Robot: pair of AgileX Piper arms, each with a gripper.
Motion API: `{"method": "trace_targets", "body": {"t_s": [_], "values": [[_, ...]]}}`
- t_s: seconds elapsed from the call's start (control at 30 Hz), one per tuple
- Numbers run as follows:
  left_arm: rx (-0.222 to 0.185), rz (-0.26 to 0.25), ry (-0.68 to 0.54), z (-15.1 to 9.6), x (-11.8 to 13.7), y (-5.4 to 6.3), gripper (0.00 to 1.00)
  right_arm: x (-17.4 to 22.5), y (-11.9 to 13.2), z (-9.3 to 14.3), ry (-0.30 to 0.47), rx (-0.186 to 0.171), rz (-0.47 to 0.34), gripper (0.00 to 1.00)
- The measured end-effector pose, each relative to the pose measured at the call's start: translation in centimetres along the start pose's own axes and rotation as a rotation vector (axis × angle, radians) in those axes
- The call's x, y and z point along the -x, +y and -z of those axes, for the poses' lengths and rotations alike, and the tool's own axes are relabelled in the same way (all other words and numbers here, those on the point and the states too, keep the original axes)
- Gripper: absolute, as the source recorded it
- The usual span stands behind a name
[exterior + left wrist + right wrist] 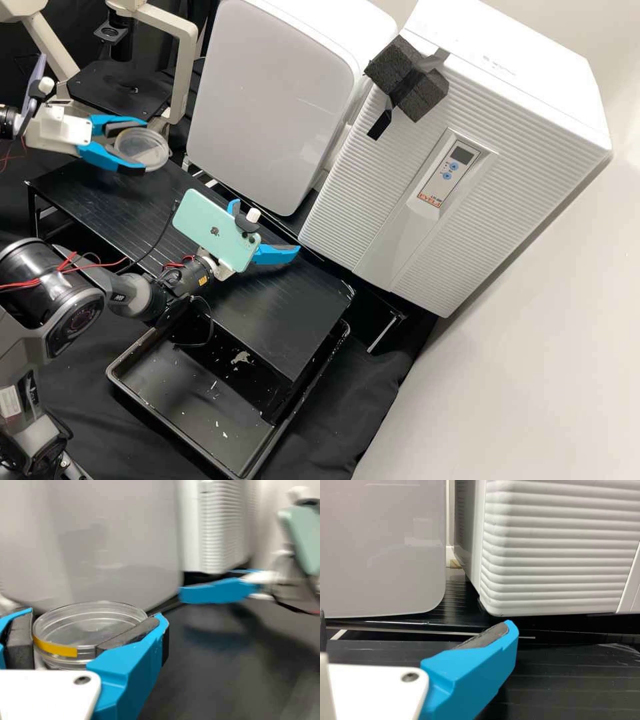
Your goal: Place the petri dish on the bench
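The left gripper [143, 146] of a dark grey robot arm holds a clear, round plastic petri dish [150, 152] in the air above one end of a black, grooved bench platform [267, 320]. Its two bright blue fingers are clamped on opposite sides of the dish, and in the left wrist view their dark grey pads [131, 634] press against the wall of the dish, beside a strip of yellow tape [60, 649].

Nearer the middle of the platform, the right gripper [267, 227] hangs above the black surface with its blue fingers spread apart and nothing between them. A mint-green smartphone [213, 228] is mounted on that arm, partly covering the gripper in the high view.

Behind the platform stand a white appliance with a smooth, pale grey front [267, 100] and, beside it, a large white cabinet with a ribbed front [353, 207] and a small control panel [445, 175]. A dark foam block [407, 83] is attached with black tape near the cabinet's upper edge. A cream metal stand with a flat black stage [120, 88] rises near the left gripper. Lower in the high view, a shallow black plastic tray [167, 380], dotted with pale flecks, sits partly under the platform, over black cloth [360, 407].
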Motion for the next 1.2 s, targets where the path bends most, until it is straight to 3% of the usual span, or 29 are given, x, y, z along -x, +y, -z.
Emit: {"method": "trace_targets", "body": {"t_s": [0.13,0.27,0.5,0.73,0.87,1.2], "values": [[-0.030,0.047,-0.105,-1.8,-0.6,-0.5,0.00,0.0,0.0,0.0,0.000,0.000,0.000,1.00],[-0.039,0.052,-0.172,-3.2,-1.5,0.0,0.00,0.0,0.0,0.0,0.000,0.000,0.000,1.00],[0.026,0.050,-0.229,-4.4,-4.4,0.7,0.00,0.0,0.0,0.0,0.000,0.000,0.000,1.00],[0.096,0.128,-0.212,-4.3,-7.1,-1.1,0.00,0.0,0.0,0.0,0.000,0.000,0.000,1.00],[0.098,0.174,-0.194,-4.1,-7.8,-2.1,0.00,0.0,0.0,0.0,0.000,0.000,0.000,1.00],[0.141,0.184,-0.200,-4.2,-8.9,-2.5,0.00,0.0,0.0,0.0,0.000,0.000,0.000,1.00]]}}
